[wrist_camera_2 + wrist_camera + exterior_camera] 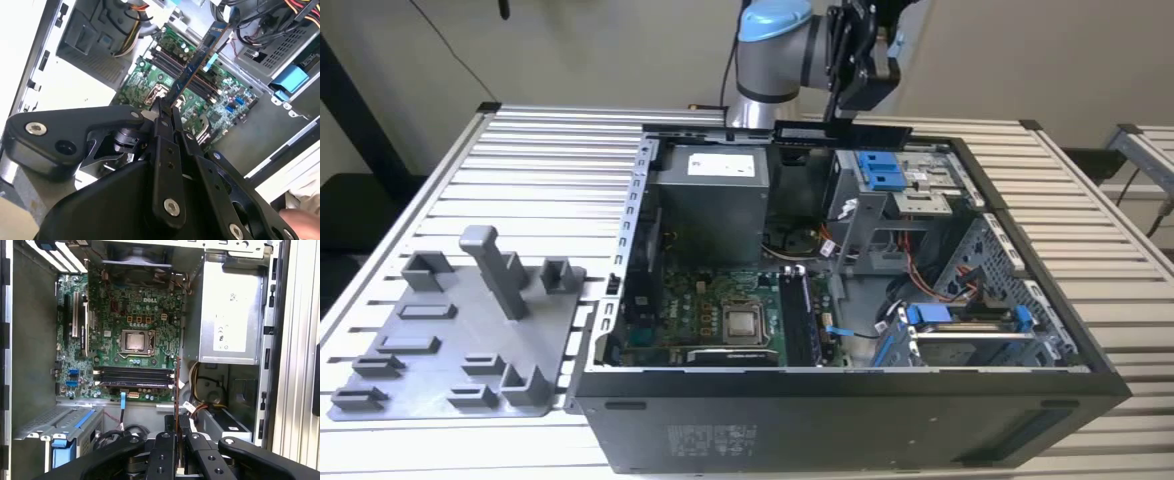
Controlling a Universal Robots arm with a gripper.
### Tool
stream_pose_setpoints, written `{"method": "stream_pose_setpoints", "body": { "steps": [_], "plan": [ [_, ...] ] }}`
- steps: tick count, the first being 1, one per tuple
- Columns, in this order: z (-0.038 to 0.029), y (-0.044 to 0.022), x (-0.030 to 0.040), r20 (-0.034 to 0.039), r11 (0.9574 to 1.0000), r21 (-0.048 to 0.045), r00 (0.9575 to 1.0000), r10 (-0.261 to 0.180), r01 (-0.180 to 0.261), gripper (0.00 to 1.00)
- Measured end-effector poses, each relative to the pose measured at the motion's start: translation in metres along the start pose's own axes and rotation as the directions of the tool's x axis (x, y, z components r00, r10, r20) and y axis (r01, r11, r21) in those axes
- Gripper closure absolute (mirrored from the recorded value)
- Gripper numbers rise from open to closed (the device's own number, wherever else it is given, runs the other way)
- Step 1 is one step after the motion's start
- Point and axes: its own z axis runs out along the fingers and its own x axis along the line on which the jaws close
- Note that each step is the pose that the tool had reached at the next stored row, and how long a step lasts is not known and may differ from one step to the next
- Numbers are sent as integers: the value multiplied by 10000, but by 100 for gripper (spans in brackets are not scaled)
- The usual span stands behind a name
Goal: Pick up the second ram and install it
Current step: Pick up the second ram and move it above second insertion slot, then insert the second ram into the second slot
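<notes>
Exterior view's left to right: a grey plastic fixture tray (454, 335) with upright posts on the slatted metal table (547, 160). An open black computer case (854, 410) holds a green motherboard (714, 310). Over its far edge, the black gripper (845, 112) clamps the second ram (841, 131), a long thin dark memory stick, level, well above the board.

Exterior view high over the open computer case (854, 425); both wrist views nearer, down onto its motherboard (112, 322) (132, 90).
</notes>
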Motion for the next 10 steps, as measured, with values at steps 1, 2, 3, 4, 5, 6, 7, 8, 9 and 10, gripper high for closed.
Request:
{"method": "stream_pose_setpoints", "body": {
  "steps": [1, 2, 3, 4, 5, 6, 7, 8, 9, 10],
  "plan": [
    [-1, 4, 20, -1, 10000, 7, 10000, 0, 0, 86],
    [0, 7, 30, 2, 10000, 13, 10000, 1, -1, 86],
    [-1, 6, 31, 0, 10000, 15, 10000, 0, 0, 86],
    [-1, 6, 31, 0, 10000, 16, 10000, 0, 0, 86],
    [-1, 6, 31, 0, 10000, 16, 10000, 0, 0, 86],
    [-1, 6, 31, 0, 10000, 17, 10000, 0, 0, 86],
    [-1, 6, 31, -1, 10000, 18, 10000, -1, 1, 86],
    [-1, 6, 31, -1, 10000, 20, 10000, 0, 0, 86],
    [-1, 6, 31, -1, 10000, 20, 10000, 0, 0, 86],
    [-1, 6, 31, -1, 10000, 20, 10000, 0, 0, 86]
  ]
}}
